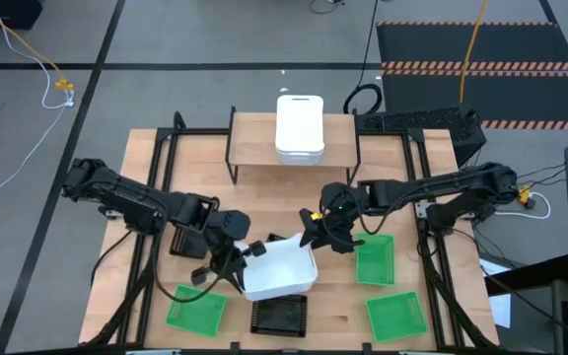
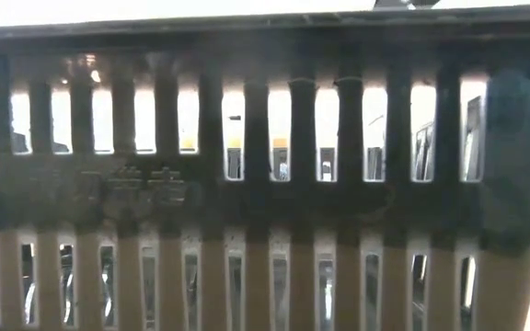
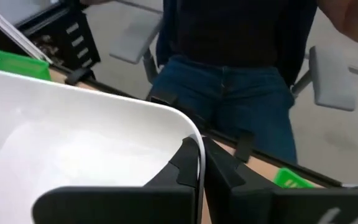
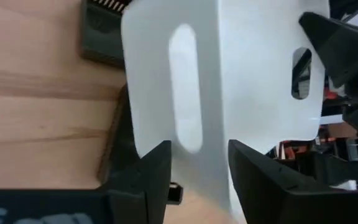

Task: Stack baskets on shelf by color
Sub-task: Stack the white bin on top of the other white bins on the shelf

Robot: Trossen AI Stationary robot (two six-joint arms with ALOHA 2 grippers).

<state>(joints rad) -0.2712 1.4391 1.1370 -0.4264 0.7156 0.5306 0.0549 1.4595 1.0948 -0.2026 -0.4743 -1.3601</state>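
My left gripper (image 1: 237, 264) is shut on a white basket (image 1: 282, 268) near the table's middle front. My right gripper (image 1: 316, 235) is open at the basket's far right corner. Its fingers stand on either side of the basket's end wall (image 4: 197, 93), the one with the handle slot; I cannot tell whether they touch it. More white basket (image 1: 299, 126) rests on the wooden shelf (image 1: 254, 138) at the back. Three green baskets (image 1: 197, 311) (image 1: 375, 258) (image 1: 395, 316) and three black mesh baskets (image 1: 280, 316) lie on the table. A black mesh basket (image 2: 265, 184) fills the low view. My left gripper pinches the white basket's rim (image 3: 199, 149) at a side wall near a corner, one finger inside the basket (image 3: 182, 167) and one outside (image 3: 225, 171). It comes from the table's left. The basket is tilted and looks lifted off the table.
A person in jeans (image 3: 229, 93) stands beyond the table's edge in the left wrist view. Bare tabletop (image 1: 264, 197) lies between the shelf and the grippers. One black basket sits just in front of the held white one.
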